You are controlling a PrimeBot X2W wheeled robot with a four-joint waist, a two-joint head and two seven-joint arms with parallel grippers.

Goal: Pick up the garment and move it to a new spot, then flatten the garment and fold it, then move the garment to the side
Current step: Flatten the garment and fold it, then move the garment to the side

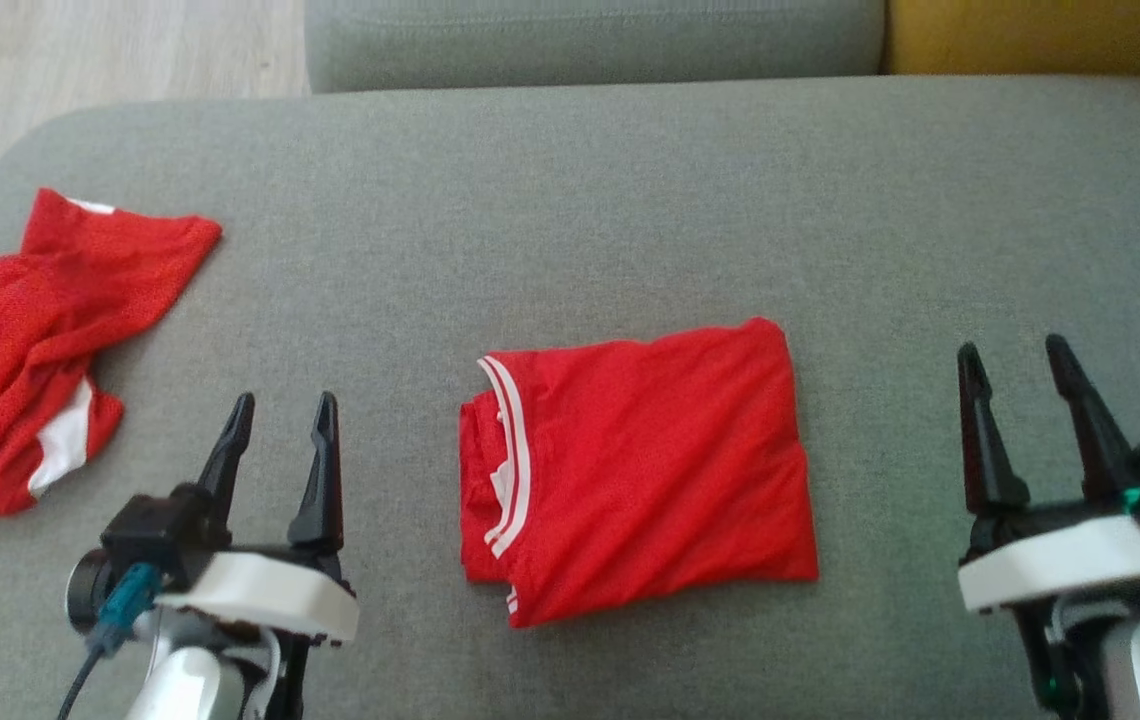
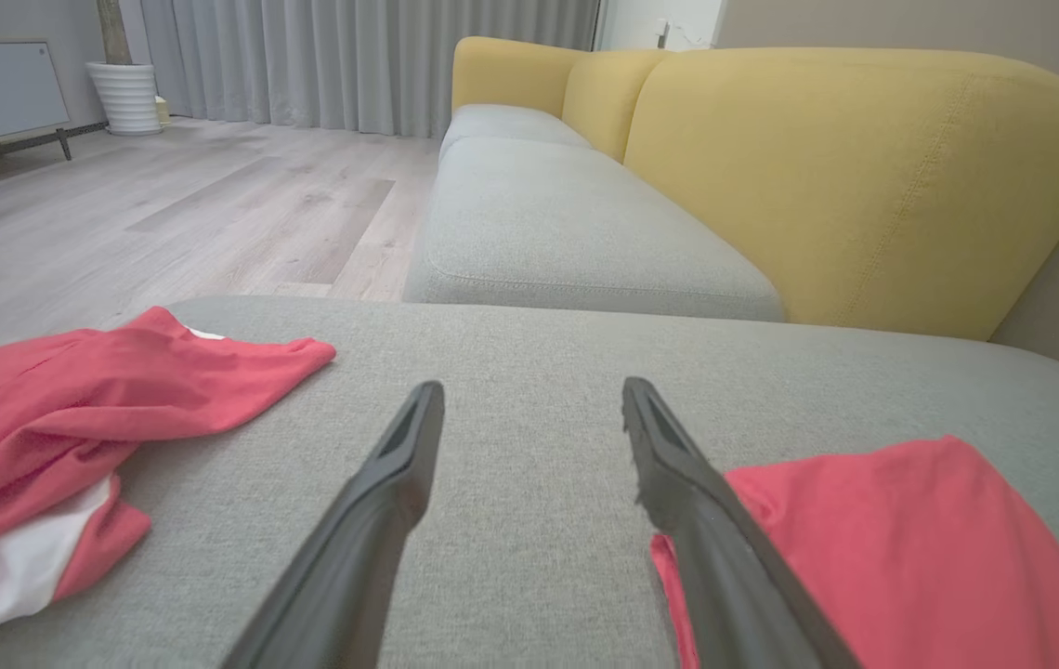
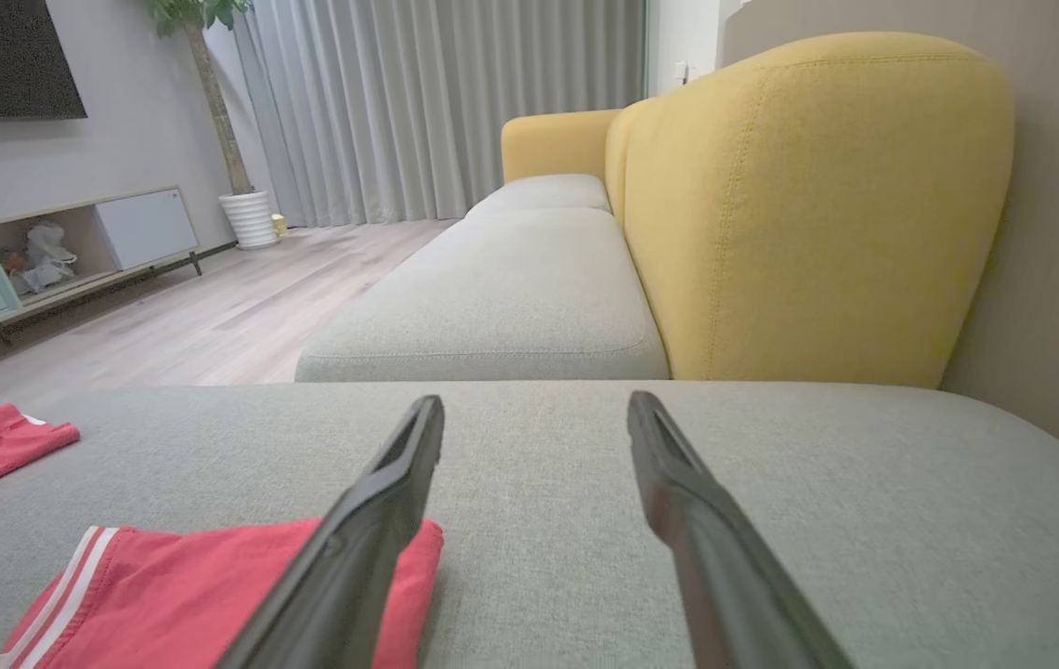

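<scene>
A red garment (image 1: 640,470) with white-striped trim lies folded into a rough rectangle on the grey cushion (image 1: 570,220), near its front middle. It also shows at the lower right of the left wrist view as the garment (image 2: 920,548) and at the lower left of the right wrist view as the garment (image 3: 186,585). My left gripper (image 1: 285,415) hovers to its left, open and empty. On the other side, apart from the cloth, my right gripper (image 1: 1015,360) is open with nothing between its fingers.
A second red and white garment (image 1: 25,345) lies crumpled at the cushion's left edge. Behind the cushion are a grey sofa seat (image 2: 548,214) and a yellow backrest (image 2: 827,167). Wooden floor (image 2: 121,204) lies beyond the left edge.
</scene>
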